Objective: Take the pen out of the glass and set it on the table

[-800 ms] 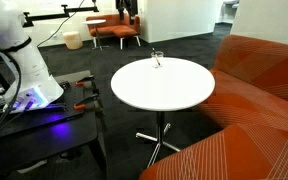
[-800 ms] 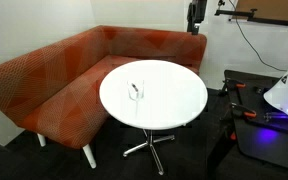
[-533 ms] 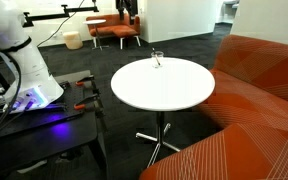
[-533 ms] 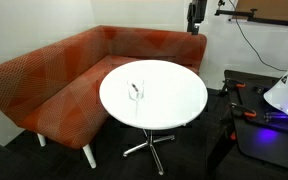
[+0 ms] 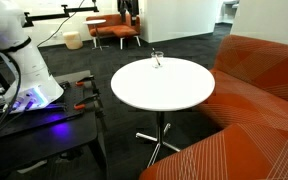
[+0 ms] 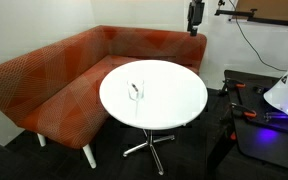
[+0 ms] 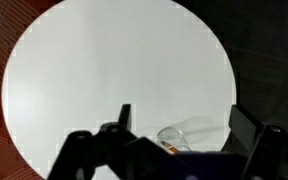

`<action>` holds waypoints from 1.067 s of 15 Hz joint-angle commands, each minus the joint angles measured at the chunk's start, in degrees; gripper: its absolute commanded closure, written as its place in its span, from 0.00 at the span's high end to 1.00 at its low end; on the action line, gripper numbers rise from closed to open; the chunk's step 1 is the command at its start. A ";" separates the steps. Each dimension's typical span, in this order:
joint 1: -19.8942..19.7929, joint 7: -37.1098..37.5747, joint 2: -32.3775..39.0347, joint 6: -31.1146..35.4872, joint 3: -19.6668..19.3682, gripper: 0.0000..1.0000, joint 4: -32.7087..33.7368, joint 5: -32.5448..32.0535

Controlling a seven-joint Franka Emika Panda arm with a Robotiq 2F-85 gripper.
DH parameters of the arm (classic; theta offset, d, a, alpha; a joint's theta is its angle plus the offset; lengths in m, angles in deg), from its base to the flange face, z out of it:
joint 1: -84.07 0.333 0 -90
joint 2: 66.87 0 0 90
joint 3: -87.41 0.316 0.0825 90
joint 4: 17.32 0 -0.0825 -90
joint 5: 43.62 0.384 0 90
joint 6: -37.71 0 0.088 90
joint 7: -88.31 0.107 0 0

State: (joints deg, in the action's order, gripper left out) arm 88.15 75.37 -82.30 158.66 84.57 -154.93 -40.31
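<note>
The round white table (image 5: pixel 164 85) carries a small clear glass (image 5: pixel 157 59) close to its rim, and both also show in an exterior view, table (image 6: pixel 169 100) and glass (image 6: pixel 135 90). A thin dark pen with an orange tint (image 7: pixel 169 148) stands inside the glass (image 7: pixel 187 136). My gripper (image 7: pixel 182 125) is open and empty, high above the table (image 7: pixel 104 80), with the glass between its two fingers in the wrist view. It appears small near the top of both exterior views (image 5: pixel 127 8) (image 6: pixel 195 14).
An orange corner sofa (image 6: pixel 54 75) wraps around the table (image 5: pixel 254 90). A dark low bench with tools (image 5: pixel 44 120) and the white robot base (image 5: pixel 19 60) stand beside it. An orange chair (image 5: pixel 109 30) stands further back.
</note>
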 commanded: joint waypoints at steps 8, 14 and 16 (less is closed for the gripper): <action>-3.36 7.41 6.26 8.66 0.76 1.00 3.27 -3.27; -1.16 -14.01 6.55 19.40 -1.83 1.00 1.98 12.49; -0.07 -23.89 6.59 20.10 -2.64 1.00 2.22 20.15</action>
State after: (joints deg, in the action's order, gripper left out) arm 85.85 62.65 -75.94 176.84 83.83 -152.97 -28.46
